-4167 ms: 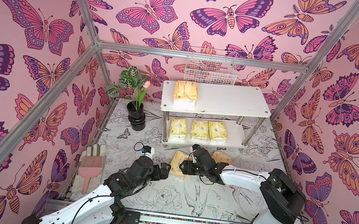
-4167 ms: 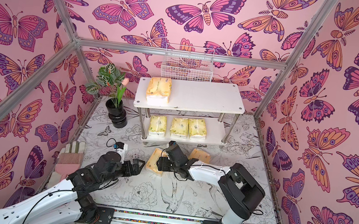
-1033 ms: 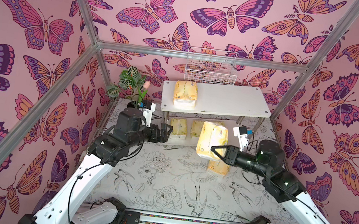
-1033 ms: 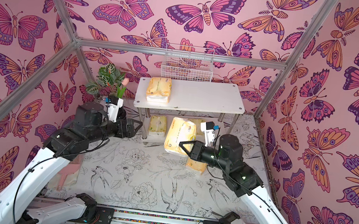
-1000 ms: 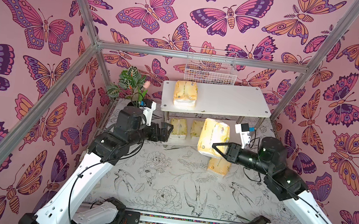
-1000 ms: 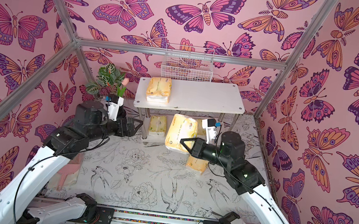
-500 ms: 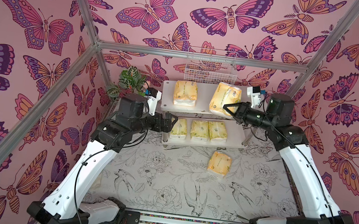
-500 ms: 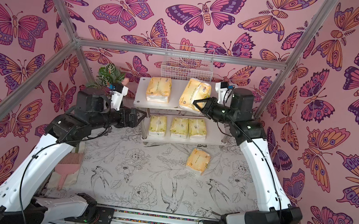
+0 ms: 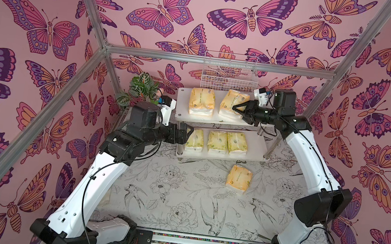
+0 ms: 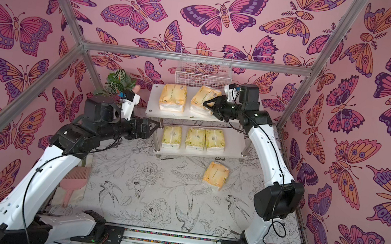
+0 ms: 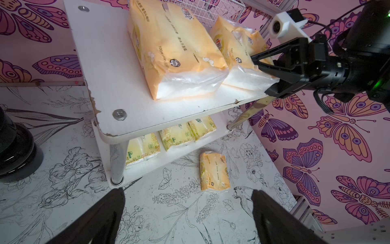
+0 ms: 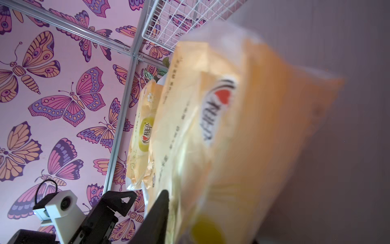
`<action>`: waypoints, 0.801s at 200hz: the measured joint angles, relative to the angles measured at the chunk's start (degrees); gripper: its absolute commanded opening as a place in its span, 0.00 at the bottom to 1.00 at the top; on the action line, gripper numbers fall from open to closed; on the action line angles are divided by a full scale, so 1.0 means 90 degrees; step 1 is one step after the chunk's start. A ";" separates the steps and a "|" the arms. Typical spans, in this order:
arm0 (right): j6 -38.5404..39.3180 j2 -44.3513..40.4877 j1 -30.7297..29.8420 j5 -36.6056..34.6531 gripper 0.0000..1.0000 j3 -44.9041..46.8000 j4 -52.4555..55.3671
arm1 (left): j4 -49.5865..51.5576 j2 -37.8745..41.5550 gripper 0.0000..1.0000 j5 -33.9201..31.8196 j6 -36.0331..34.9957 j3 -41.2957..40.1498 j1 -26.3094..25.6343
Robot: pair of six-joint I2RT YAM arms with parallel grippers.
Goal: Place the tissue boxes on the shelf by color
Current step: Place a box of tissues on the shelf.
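your right gripper point(image 9: 238, 111) is at the shelf's point(image 9: 255, 142) top tier, upper middle in a top view. its jaws are spread around the right end of an orange pack point(image 9: 230, 101) that lies a bit skewed on the tier, just beside the other orange pack point(image 9: 202, 101). three green packs point(image 9: 217, 141) sit in a row on the lower tier. the third orange one point(image 9: 238, 179) lies on the table point(image 9: 177, 203) just below the shelf, mid frame. your left gripper point(image 9: 188, 136) hangs open and empty at the lower tier's left end.
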State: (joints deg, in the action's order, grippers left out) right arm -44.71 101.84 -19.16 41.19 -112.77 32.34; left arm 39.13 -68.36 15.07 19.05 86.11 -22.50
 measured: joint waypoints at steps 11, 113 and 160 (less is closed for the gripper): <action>0.0056 0.0000 0.0000 -0.0036 0.61 -0.0146 0.0151 | 0.0000 -0.0002 0.99 0.0010 0.0002 0.0000 0.0000; 0.1362 0.0015 0.0000 -0.1885 0.71 -0.1280 0.2038 | -0.0005 0.0000 1.00 0.0068 0.0010 -0.0027 0.0000; 0.1474 0.0189 0.0000 -0.2120 0.71 -0.1501 0.2052 | -0.0005 0.0010 1.00 0.0092 0.0034 -0.0073 0.0000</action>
State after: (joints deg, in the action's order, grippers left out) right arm -31.44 103.55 -19.16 22.11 -126.28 50.81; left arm 39.09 -68.27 15.90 19.35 85.45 -22.50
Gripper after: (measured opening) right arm 0.711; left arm 0.995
